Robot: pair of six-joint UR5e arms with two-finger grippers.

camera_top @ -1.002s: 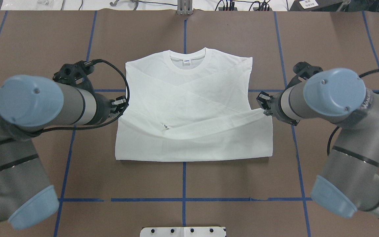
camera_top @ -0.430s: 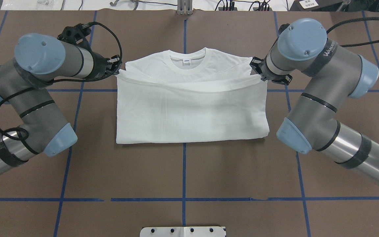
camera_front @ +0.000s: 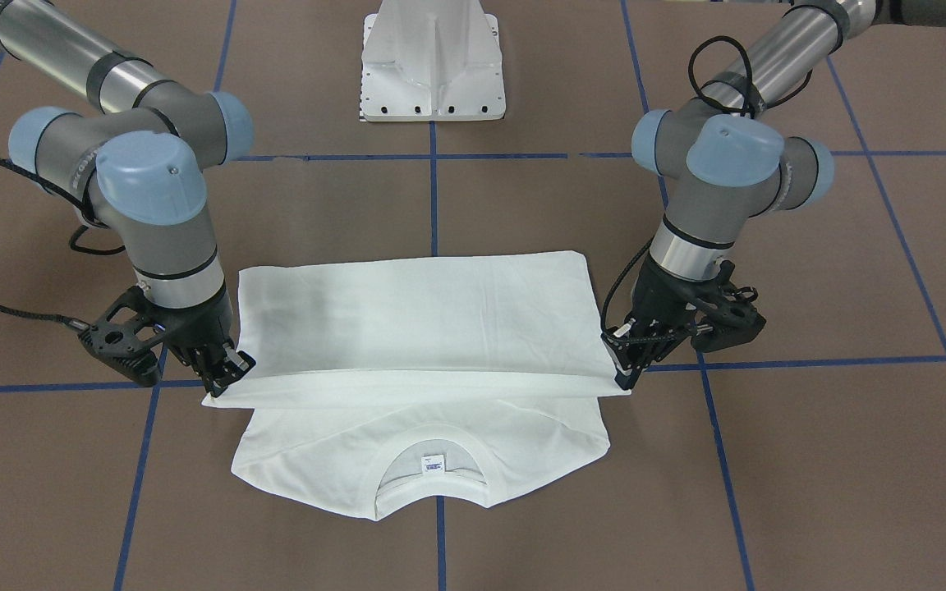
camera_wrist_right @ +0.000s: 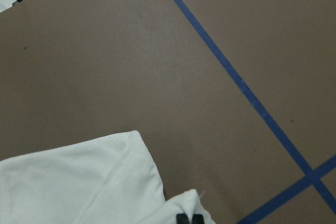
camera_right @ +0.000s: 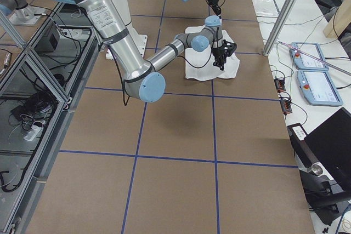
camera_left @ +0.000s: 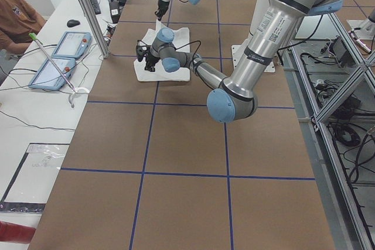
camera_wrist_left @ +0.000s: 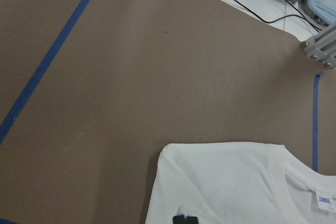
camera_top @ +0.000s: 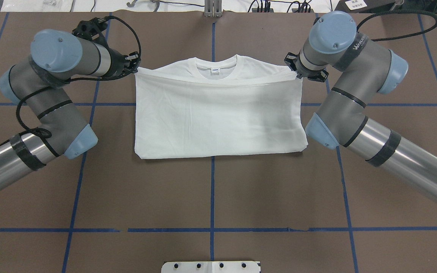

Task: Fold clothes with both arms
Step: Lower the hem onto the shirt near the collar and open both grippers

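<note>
1. Shirt (camera_top: 218, 117), white, flat on brown table (camera_top: 218, 197), spanning the gap between the two grippers; lower half doubled up over upper half.
2. Left gripper (camera_top: 134, 71) pinching the corner of the doubled-up edge on its own side, low over the layer beneath.
3. Right gripper (camera_top: 296, 74) pinching the opposite corner the same way; edge taut in a near-straight line from one gripper to the other.
4. Collar (camera_top: 217, 65) with small label (camera_top: 215, 70) just past that edge, midway between the grippers, uncovered.
5. Fold crease well back from both grippers, on the robot's side, resting on the table.
6. Left wrist view: black fingertips (camera_wrist_left: 185, 219) at bottom edge, pressed on white cloth; shoulder and collar ahead of them.
7. Right wrist view: fingertips (camera_wrist_right: 189, 218) pressed on a cloth corner; shirt shoulder beside them, blue tape line (camera_wrist_right: 236, 82) ahead.
</note>
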